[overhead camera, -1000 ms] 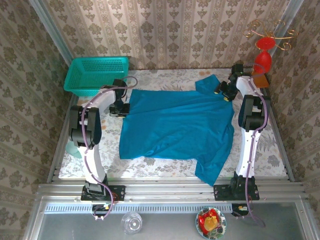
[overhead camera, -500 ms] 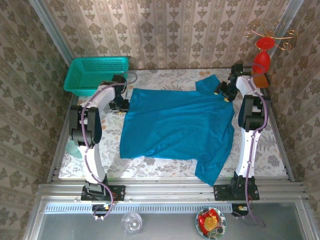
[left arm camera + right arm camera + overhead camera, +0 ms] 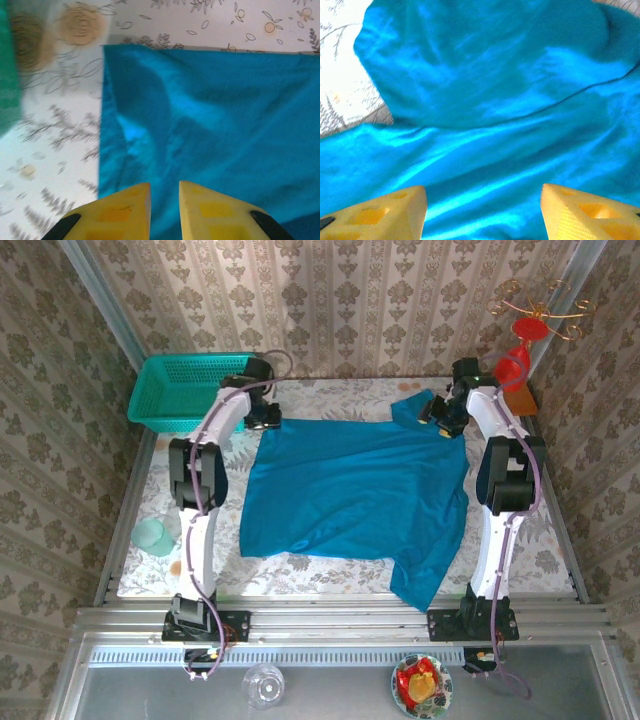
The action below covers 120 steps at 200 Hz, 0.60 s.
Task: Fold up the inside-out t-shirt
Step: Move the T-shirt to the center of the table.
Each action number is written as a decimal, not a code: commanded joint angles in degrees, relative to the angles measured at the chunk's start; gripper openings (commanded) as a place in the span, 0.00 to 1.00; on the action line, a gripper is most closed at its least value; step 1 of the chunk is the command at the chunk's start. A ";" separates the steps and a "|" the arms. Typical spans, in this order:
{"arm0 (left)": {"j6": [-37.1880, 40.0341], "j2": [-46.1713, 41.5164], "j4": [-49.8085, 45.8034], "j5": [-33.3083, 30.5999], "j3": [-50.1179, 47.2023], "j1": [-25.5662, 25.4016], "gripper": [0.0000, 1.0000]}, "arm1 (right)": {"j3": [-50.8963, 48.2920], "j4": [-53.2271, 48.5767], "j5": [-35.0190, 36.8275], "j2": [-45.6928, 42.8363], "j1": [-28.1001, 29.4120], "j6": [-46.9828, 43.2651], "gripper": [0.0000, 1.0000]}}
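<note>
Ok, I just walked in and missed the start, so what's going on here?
Two robot arms are working on a bright blue t-shirt spread mostly flat on the patterned table, not yet folded. The left hand is at the shirt's far left corner, fingers slightly apart with nothing between them. The right hand is open above the bunched far right corner. A teal basket sits at the far left.

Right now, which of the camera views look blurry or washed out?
Left wrist view: the left side is smeared, the teal basket a soft blur, the t-shirt sharper. Right wrist view: the tablecloth at top left is blown out white. Top external view: sharp and evenly lit.
</note>
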 commanded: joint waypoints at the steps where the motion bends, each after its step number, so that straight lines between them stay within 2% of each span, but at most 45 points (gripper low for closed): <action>1: -1.27 3.53 -4.79 0.07 5.60 -1.93 0.22 | -3.29 0.55 -1.42 -2.47 0.88 0.61 0.63; 42: -0.81 8.83 -6.12 -2.36 7.00 -2.94 0.22 | -4.33 1.91 -2.92 0.31 1.11 0.54 0.64; 89: -1.72 12.25 -6.65 -4.20 7.62 0.42 0.22 | 0.25 3.28 -4.14 8.60 0.46 1.30 0.64; 120: -3.11 16.88 -8.99 -4.29 15.79 2.05 0.22 | 6.78 2.96 -5.64 14.91 -0.38 2.49 0.63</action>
